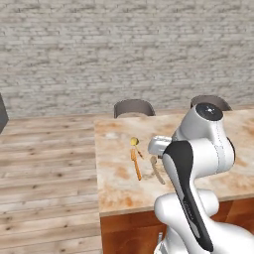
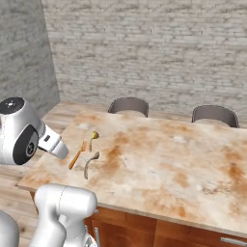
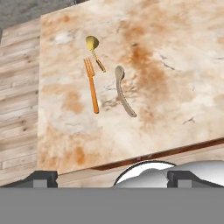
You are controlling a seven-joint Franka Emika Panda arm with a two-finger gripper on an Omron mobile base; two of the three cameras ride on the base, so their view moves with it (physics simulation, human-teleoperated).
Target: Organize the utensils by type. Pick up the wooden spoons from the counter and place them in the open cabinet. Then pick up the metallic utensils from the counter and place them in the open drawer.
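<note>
Three utensils lie close together near the left end of the counter (image 3: pixel 175 87). The orange fork (image 3: pixel 92 85) is on the left, the pale wooden spoon (image 3: pixel 124 92) is on the right, and the small gold spoon (image 3: pixel 94 50) is farther away. The end effector (image 3: pixel 111 177) hangs above the near edge, its fingers wide apart and holding nothing. The wooden spoon looks light, stiff and thin. I would grab it across the middle of its handle.
</note>
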